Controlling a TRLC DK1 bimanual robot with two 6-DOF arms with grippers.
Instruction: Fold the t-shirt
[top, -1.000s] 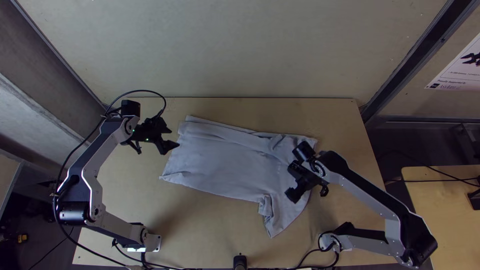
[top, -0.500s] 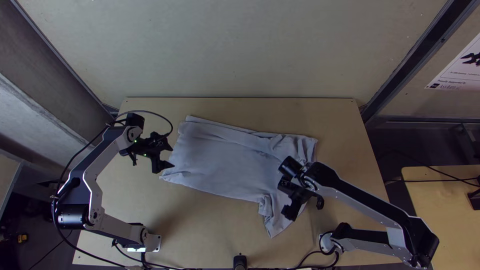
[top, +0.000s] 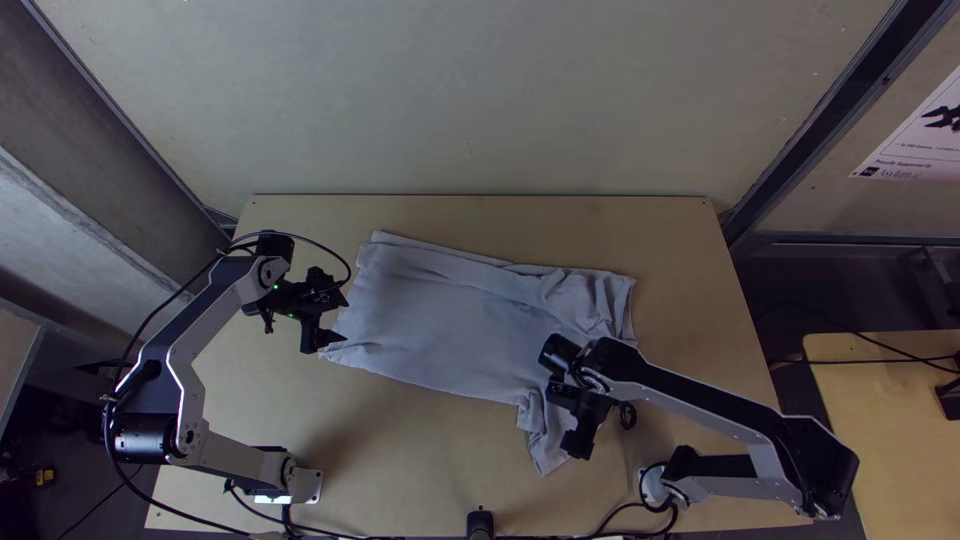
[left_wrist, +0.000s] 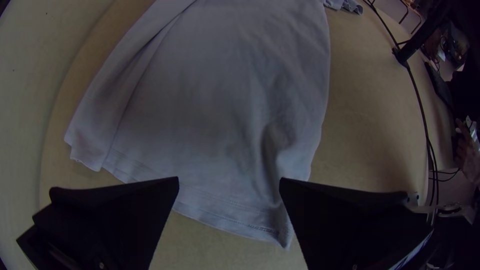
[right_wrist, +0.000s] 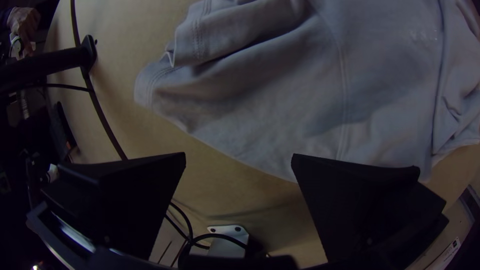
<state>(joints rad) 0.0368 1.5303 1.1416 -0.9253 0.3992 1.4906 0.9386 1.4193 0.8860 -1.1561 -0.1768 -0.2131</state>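
Pale grey-blue fabric makes up the t-shirt (top: 440, 310), which lies mostly flat across the middle of the counter (top: 420, 450), with a layered band along its far side and gathered folds toward its right end. One sleeve (top: 548, 448) points toward the near edge, creased. The left claw (top: 343, 320) is spread wide at the hem's near left corner; the right claw (top: 577, 440), also spread, hangs by the sleeve.

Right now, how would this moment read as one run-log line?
T-shirt partly folded on table | left claw open by hem | right claw open near sleeve | nothing gripped | folding unfinished
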